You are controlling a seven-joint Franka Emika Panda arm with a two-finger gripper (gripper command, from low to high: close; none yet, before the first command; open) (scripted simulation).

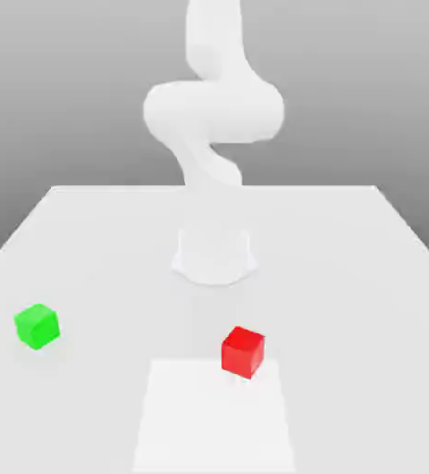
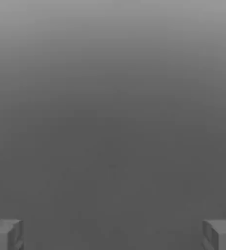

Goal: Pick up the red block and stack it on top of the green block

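- While the hand view looks out past the gripper (image 2: pixel 113 234), its two fingertips (image 2: pixel 5 234) sit far apart at opposite sides, jaws wide, nothing between them, nothing touched.
- Nearest in the exterior view, the red block (image 1: pixel 243 351) sits on the white table (image 1: pixel 366 278), at the far edge of a paler square patch (image 1: pixel 213 417).
- Off toward the exterior view's left, the green block (image 1: pixel 37 326) rests alone, well apart from the red one.
- Farther back, the white arm (image 1: pixel 213 111) rises from its base.
- No lettering shows on either cube.
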